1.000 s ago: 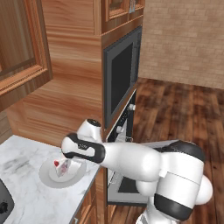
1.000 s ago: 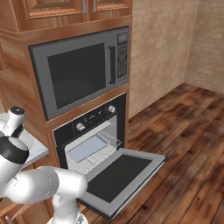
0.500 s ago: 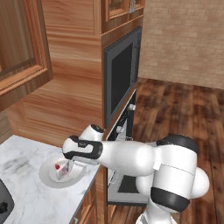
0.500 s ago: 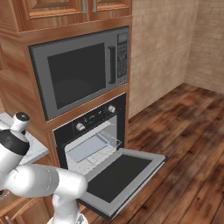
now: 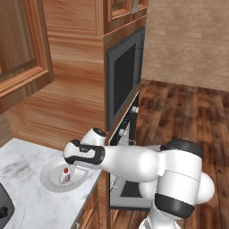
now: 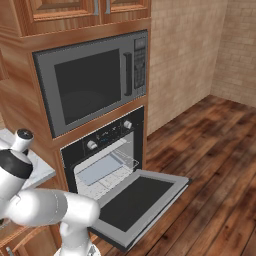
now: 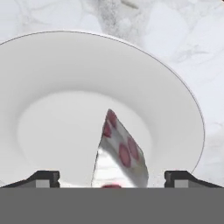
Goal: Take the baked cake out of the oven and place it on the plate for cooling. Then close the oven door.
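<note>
At the hand view's bottom, the gripper (image 7: pixel 111 177) is standing open astride the cake (image 7: pixel 120 153), freeing it to rest on the plate (image 7: pixel 175 105).

Wood cabinets (image 6: pixel 75 12), brick wall (image 5: pixel 192 40), dark plank floor (image 6: pixel 210 165).

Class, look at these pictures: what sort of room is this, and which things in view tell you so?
Most likely a home kitchen: a built-in oven with its door hanging open, a microwave set in wood cabinetry above it, and a marble counter holding a plate.

Hand (image 7: pixel 112 177) just opened – cake (image 7: pixel 120 153) released onto plate (image 7: pixel 175 100)
</note>
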You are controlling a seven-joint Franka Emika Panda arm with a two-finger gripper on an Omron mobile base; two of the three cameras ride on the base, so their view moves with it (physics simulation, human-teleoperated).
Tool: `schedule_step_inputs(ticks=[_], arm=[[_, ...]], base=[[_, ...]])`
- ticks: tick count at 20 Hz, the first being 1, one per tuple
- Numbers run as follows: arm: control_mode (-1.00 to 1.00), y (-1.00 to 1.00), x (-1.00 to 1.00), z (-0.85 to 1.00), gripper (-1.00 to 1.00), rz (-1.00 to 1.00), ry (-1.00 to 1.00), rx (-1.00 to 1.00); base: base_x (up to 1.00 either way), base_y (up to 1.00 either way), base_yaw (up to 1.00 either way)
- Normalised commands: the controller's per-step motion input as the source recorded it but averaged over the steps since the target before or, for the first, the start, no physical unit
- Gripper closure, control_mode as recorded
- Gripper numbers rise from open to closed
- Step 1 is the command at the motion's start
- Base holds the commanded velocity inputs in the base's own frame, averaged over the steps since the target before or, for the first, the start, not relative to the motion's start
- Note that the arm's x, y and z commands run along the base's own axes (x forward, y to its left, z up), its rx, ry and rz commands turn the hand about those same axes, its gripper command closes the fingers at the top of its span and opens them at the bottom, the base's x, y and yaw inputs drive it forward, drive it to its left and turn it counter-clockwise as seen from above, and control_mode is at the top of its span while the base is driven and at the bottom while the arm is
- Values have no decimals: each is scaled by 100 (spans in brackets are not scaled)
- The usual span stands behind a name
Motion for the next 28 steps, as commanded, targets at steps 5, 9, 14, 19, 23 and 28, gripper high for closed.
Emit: schedule_step_inputs(ticks=[5, 9, 14, 19, 23, 28], arm=[[-100, -10, -24, 72, -100, 0, -10, 4], [-100, -40, -40, 100, -100, 0, -6, 14], [-100, -61, -44, 100, -100, -3, 2, 7], [-100, -80, -27, 92, -100, -9, 21, 0], [-100, -93, 0, 82, -100, -15, 37, 0], [-100, -100, 0, 74, -100, -17, 38, -5]], base=[[0, 0, 0], [0, 0, 0], [0, 0, 0], [0, 0, 0], [0, 0, 0], [0, 0, 0]])
